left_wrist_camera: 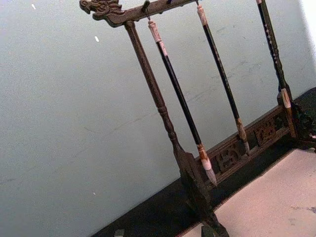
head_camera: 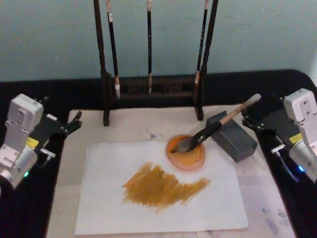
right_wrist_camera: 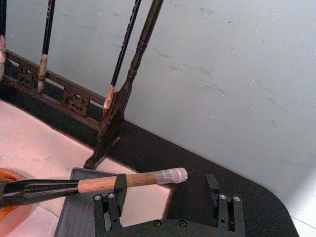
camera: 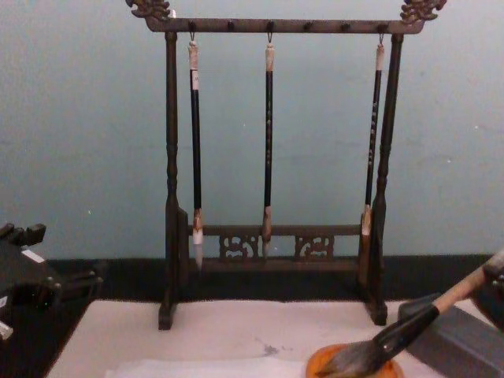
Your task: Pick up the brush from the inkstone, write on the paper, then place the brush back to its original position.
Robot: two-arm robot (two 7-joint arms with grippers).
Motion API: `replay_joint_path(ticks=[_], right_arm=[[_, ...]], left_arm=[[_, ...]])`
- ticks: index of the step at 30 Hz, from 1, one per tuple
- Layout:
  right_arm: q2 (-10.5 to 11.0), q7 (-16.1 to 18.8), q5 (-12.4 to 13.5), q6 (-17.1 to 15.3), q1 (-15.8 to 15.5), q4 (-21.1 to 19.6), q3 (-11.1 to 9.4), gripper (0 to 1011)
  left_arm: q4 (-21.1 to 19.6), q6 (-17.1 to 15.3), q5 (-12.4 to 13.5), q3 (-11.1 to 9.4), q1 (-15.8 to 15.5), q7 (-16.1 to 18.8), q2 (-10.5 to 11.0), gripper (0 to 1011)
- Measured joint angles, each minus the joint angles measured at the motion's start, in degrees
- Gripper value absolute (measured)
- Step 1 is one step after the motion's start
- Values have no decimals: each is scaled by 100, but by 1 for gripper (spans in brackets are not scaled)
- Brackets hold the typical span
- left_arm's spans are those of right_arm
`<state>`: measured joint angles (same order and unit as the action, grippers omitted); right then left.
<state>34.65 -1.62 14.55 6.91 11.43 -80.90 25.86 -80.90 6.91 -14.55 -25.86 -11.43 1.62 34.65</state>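
Observation:
The brush lies slanted, its dark tuft in the round orange inkstone and its tan handle propped on a grey block. In the right wrist view the brush points its taped end into the gap of my right gripper, which is open; one finger overlaps the handle. That right gripper sits just right of the handle's end. The paper lies in front of the inkstone with an ochre smear. My left gripper rests open at the left edge of the mat, away from everything.
A dark wooden rack with three slender hanging brushes stands at the back of the beige mat. The grey block sits just right of the inkstone. A pale wall rises behind the rack.

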Motion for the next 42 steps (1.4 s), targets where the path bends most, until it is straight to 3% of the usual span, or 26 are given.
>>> replay_joint_path(ticks=[42], right_arm=[[0,0,0,0,0,0,0,1000]], left_arm=[[0,0,0,0,0,0,0,1010]])
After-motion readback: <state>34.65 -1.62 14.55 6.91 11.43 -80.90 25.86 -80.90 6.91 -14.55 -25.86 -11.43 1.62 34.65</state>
